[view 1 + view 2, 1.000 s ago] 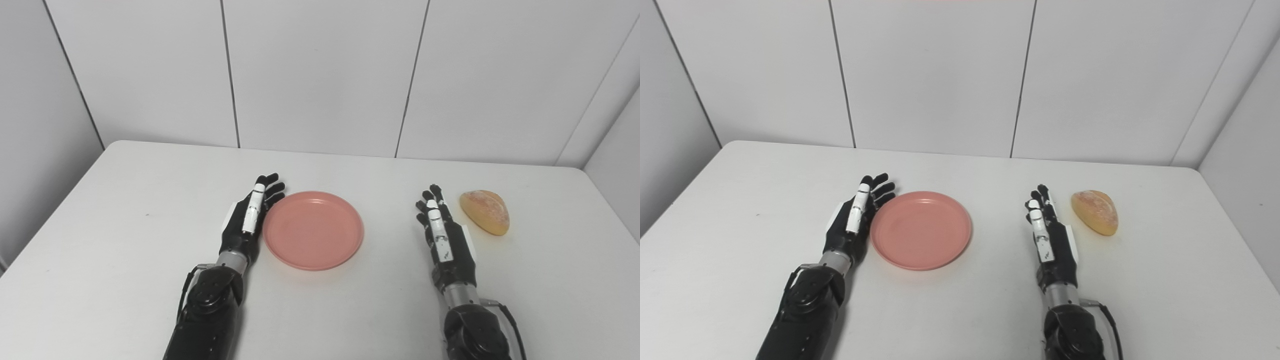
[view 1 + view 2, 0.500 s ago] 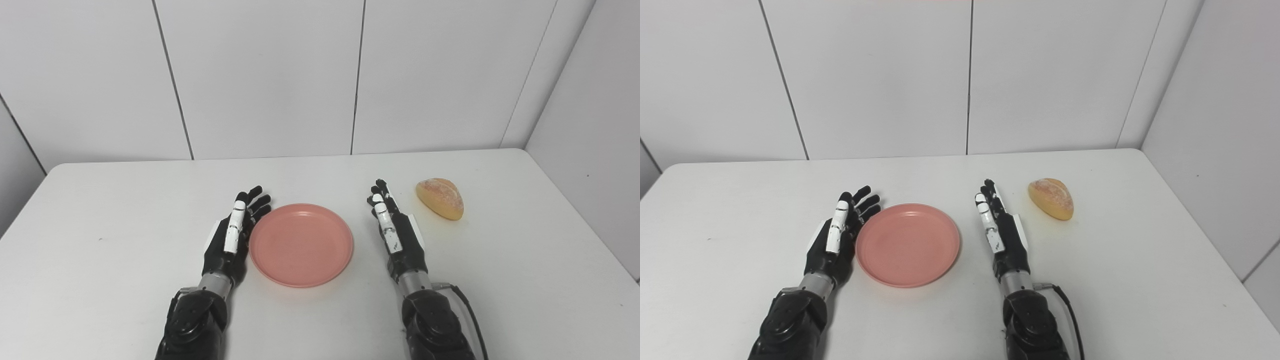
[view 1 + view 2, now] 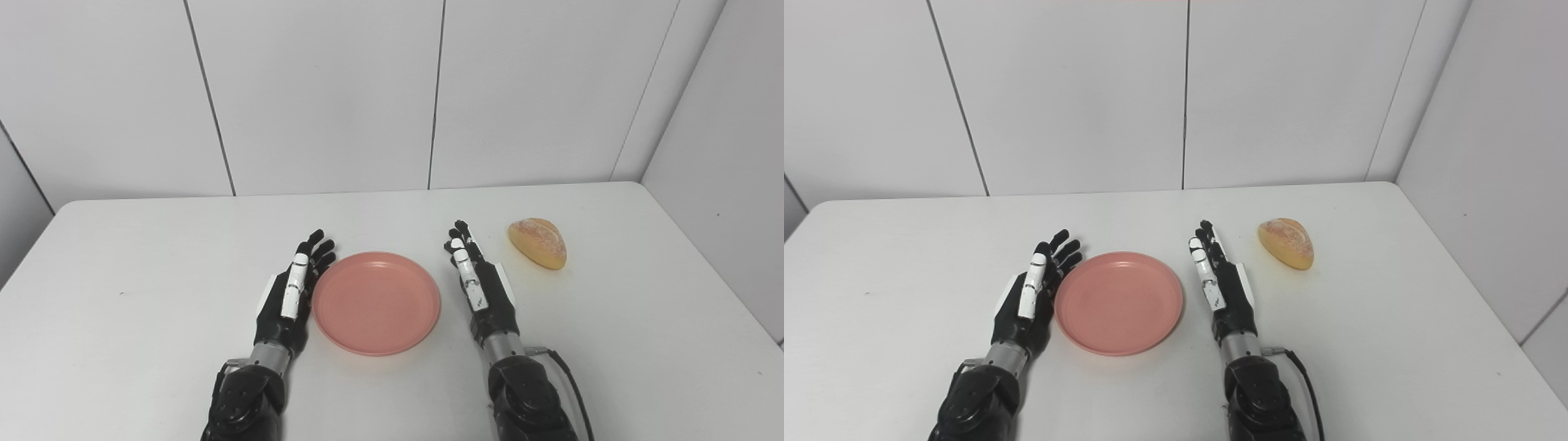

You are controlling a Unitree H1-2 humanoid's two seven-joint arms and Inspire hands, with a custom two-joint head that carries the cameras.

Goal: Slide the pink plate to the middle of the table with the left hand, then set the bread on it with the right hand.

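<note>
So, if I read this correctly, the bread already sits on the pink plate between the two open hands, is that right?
Not quite: the bread lies on the table, beyond the right hand, as the left eye view shows. The pink plate is empty between the open left hand and the right.

I see bright, even, diffuse light from overhead; only a soft, faint shadow hugs the plate (image 3: 376, 302) on the counter (image 3: 122, 343). Focus is sharp, no glare.

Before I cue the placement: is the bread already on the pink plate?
No, the bread lies on the table right of the right hand, apart from the pink plate.
</note>
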